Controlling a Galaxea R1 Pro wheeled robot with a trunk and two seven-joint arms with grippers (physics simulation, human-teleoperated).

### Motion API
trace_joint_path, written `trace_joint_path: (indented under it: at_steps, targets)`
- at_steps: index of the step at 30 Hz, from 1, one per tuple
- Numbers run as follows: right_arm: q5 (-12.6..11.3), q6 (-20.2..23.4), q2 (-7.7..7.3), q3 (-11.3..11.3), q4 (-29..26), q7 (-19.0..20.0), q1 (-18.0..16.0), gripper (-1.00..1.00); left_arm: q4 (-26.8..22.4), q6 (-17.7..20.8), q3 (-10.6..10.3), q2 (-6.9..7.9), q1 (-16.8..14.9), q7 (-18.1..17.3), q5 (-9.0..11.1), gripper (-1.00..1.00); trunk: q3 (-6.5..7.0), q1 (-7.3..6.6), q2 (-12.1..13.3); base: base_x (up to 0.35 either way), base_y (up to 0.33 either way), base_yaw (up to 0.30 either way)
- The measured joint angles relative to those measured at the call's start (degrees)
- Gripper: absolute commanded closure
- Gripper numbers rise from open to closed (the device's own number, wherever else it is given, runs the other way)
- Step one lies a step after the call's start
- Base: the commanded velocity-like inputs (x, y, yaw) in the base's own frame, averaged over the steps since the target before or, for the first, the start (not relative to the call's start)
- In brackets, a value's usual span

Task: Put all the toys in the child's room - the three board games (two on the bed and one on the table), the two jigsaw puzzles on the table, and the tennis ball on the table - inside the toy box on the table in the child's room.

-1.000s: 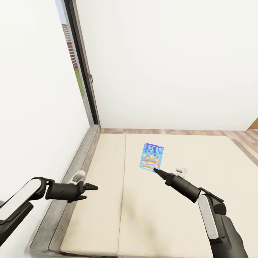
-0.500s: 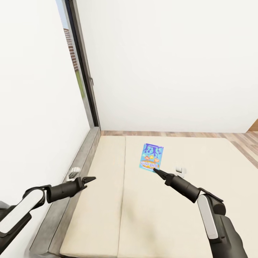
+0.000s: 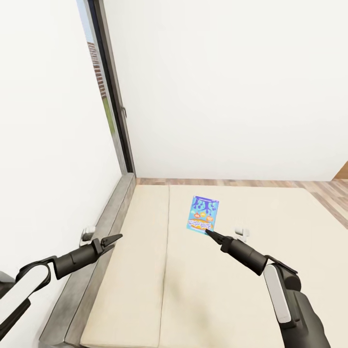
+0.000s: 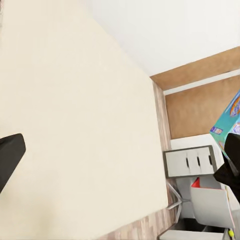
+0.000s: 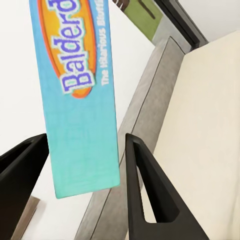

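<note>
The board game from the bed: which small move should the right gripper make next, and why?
Probably stay closed and carry the game away from the bed. The right gripper is at the near edge of the board game, and the right wrist view shows its fingers closed on either side of the box, gripping it.

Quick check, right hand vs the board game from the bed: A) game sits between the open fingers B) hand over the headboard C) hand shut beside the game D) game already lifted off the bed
D: in the right wrist view the board game sits between the closed fingers of the right hand, lifted off the bed.
</note>
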Motion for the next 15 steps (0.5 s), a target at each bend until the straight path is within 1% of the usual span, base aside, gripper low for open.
trace_joint_path:
  at_steps: [6, 15]
  targets:
    - [0.02, -0.15, 0.08, 0.31, 0.09, 0.00, 0.00, 1.00, 0.12, 0.02, 0.01, -0.01, 0.02, -0.14, -0.02, -1.00, 0.01, 0.00, 0.00, 0.000, 0.000, 0.000]
    - [0.11, -0.24, 0.17, 0.19, 0.84, -0.04, 0.00, 1.00, 0.13, 0.12, 0.02, 0.10, 0.02, -0.07, -0.01, -1.00, 0.01, 0.00, 0.00, 0.000, 0.000, 0.000]
